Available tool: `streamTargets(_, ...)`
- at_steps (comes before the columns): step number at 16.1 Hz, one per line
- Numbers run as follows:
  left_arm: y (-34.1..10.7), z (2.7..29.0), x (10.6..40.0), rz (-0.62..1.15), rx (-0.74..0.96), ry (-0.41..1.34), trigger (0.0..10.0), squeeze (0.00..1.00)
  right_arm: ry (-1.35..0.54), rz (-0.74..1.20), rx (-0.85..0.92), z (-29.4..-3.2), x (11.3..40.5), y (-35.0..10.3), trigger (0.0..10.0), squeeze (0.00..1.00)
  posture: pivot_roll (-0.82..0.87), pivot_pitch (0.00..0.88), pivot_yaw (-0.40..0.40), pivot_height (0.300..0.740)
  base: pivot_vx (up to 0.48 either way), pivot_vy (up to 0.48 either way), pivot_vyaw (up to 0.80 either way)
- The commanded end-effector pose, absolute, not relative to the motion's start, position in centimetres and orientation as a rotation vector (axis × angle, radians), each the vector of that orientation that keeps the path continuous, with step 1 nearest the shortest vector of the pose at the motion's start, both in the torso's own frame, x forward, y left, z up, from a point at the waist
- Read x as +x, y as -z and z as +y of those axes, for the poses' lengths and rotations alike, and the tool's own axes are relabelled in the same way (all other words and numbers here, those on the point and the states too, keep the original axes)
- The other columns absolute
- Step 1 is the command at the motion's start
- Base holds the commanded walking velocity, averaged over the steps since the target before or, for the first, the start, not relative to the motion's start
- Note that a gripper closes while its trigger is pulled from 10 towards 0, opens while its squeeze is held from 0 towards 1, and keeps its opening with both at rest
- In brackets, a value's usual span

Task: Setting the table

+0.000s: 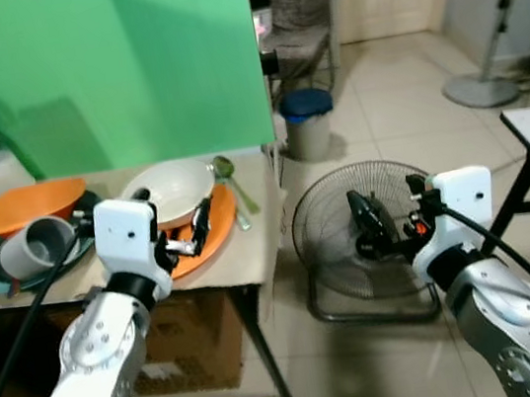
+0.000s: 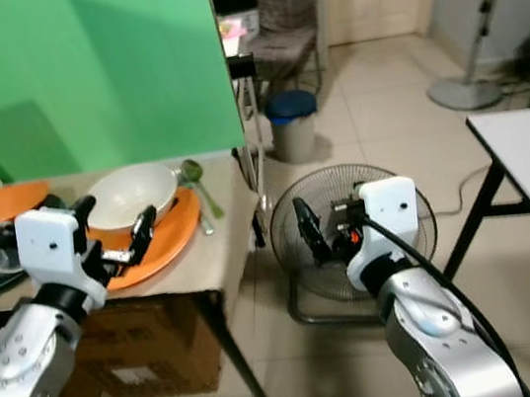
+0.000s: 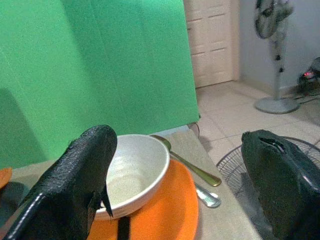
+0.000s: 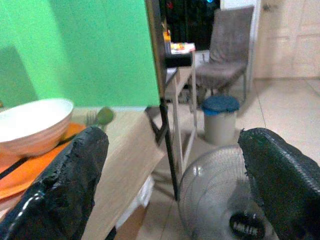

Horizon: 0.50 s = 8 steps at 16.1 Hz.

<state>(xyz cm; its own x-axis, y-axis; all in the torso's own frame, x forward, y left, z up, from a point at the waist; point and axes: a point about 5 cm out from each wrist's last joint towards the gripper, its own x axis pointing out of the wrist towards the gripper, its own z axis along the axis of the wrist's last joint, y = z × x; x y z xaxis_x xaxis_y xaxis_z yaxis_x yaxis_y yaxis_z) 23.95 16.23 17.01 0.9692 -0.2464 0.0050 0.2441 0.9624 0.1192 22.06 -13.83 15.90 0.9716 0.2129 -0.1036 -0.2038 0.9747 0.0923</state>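
Left gripper poised at the stacked dishes on the tabletop's right end.

The left gripper [image 1: 185, 228], fingers spread and empty, hovers over the orange plate [image 1: 218, 233]; the white bowl [image 1: 176, 189] sits just ahead on it, spoon [image 1: 230, 178] and fork beyond, lengthwise toward the right edge. The right gripper [image 1: 369, 226], also spread, hangs off-table before the floor fan [image 1: 326, 239], farther away.

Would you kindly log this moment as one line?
left gripper: open, at white bowl on orange plate | right gripper: open, above floor fan
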Motion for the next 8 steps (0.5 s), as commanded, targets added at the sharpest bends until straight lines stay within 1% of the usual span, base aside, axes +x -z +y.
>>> streamTargets(1,-17.09,16.90,24.08,-0.014,0.134,0.229,10.0,0.00,-0.221,0.117,0.091,-13.48,22.26,-16.05,10.0,0.00,0.10,0.000,0.076,0.740,0.000,0.322,0.00)
streamTargets(3,-17.12,17.01,24.28,-0.012,0.143,0.231,10.0,0.00,-0.217,0.120,0.097,-13.45,22.36,-16.04,10.0,0.00,0.11,0.000,0.077,0.740,0.000,0.324,-0.80)
streamTargets(7,-17.09,17.07,24.57,-0.001,0.142,0.248,10.0,0.00,-0.206,0.120,0.095,-13.43,22.47,-16.05,10.0,0.00,0.11,0.000,0.078,0.740,0.000,0.323,0.00)
streamTargets(8,-17.00,17.18,24.78,0.014,0.138,0.257,10.0,0.00,-0.213,0.117,0.094,-13.31,22.55,-16.12,10.0,0.00,0.11,0.000,0.077,0.740,0.000,0.000,0.00)
